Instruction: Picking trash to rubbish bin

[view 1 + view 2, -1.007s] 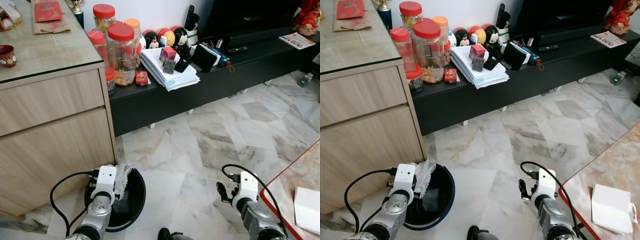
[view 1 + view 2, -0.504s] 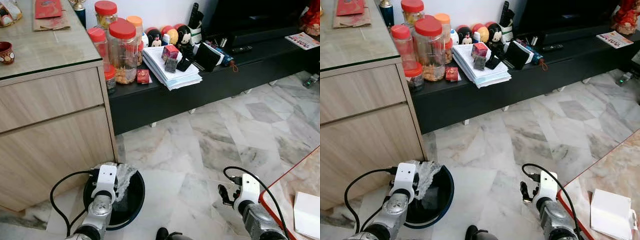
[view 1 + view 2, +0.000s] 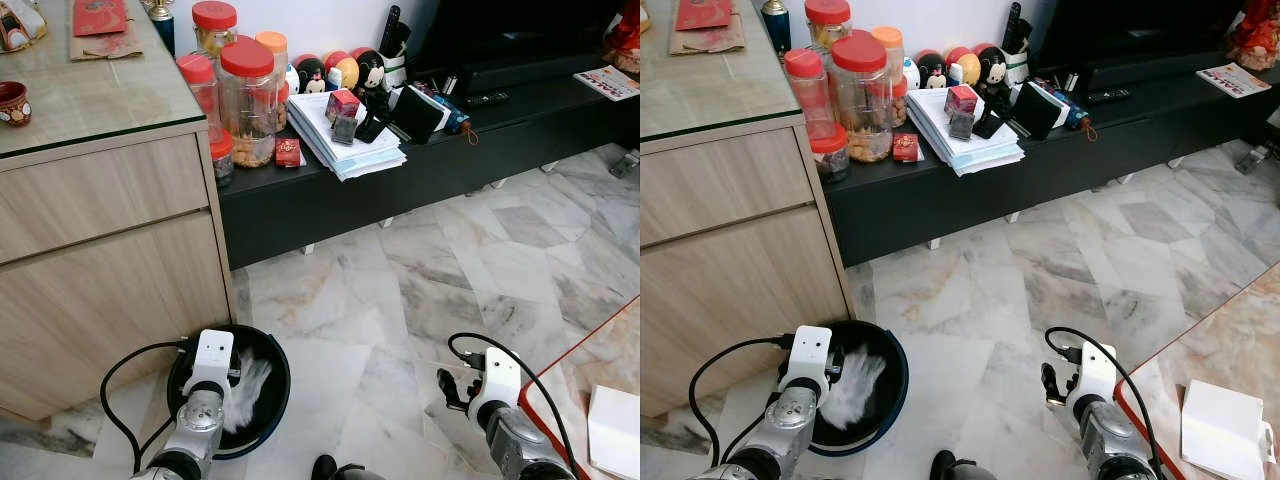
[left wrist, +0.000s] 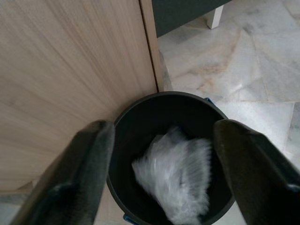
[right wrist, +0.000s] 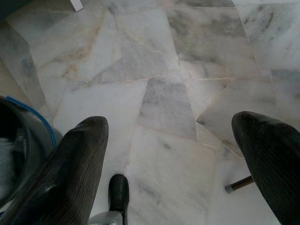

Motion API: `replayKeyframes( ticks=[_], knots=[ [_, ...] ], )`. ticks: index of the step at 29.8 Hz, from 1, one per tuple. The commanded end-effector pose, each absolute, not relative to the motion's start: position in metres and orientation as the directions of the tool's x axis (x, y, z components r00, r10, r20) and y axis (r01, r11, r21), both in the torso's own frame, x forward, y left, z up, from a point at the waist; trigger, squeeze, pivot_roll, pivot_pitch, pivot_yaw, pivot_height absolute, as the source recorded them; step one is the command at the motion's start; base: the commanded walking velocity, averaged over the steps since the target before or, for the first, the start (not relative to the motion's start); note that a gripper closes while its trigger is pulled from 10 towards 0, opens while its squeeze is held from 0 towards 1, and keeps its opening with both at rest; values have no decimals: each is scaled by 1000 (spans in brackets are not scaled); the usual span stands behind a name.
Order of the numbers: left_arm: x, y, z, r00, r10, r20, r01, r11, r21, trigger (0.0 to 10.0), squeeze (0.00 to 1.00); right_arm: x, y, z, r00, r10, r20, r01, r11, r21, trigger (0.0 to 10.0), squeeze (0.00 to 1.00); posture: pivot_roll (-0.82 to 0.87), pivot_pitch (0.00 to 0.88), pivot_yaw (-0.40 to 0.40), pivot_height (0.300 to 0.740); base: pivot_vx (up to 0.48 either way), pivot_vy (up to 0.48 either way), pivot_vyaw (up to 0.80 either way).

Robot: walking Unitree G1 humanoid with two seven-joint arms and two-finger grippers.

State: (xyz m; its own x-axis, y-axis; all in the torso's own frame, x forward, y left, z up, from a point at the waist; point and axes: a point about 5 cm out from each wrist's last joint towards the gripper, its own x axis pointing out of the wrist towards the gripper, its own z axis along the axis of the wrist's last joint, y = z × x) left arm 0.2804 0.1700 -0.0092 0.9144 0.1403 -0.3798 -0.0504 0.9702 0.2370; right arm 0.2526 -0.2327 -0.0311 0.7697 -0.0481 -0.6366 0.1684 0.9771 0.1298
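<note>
A black round rubbish bin [image 3: 283, 385] stands on the marble floor against the wooden cabinet. A crumpled clear plastic piece of trash [image 3: 245, 388] lies inside it, blurred with motion. My left gripper [image 4: 164, 126] hovers right above the bin, open, with the trash [image 4: 176, 176] loose below its fingers and inside the bin's rim [image 4: 136, 108]. My right gripper [image 5: 171, 122] hangs open over bare floor to the right of the bin, holding nothing.
The light wooden cabinet [image 3: 110, 250] rises just left of the bin. A low black bench [image 3: 450, 160] behind carries jars, papers and small items. A red-edged table corner [image 3: 600, 380] with a white box [image 3: 613, 415] is at the right. Marble floor [image 3: 380, 300] lies between.
The plastic trash that sat between the left fingers at the bin's rim has dropped into the bin, and the left gripper is open now. The right arm has barely moved.
</note>
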Motion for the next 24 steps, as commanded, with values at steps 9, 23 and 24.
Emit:
replayKeyframes(
  ticks=[9, 23, 24],
  knots=[
    [267, 171, -24, 870, 169, -463, -55, 967, 250, 10000, 0, 246, -244, -33, 760, -83, -644, 201, 973, 111, 10000, 0, 47, 193, -174, 740, 0, 0, 0],
    [188, 189, -77, 665, 280, -693, -161, 959, 233, 10000, 0, 214, -242, -55, 676, -88, -731, 237, 966, 103, 10000, 0, 54, 188, -174, 740, 0, 0, 0],
    [184, 189, -79, 654, 280, -702, -160, 959, 234, 10000, 0, 212, -243, -57, 669, -90, -738, 242, 965, 102, 10000, 0, 54, 188, -174, 740, 0, 0, 0]
  ],
)
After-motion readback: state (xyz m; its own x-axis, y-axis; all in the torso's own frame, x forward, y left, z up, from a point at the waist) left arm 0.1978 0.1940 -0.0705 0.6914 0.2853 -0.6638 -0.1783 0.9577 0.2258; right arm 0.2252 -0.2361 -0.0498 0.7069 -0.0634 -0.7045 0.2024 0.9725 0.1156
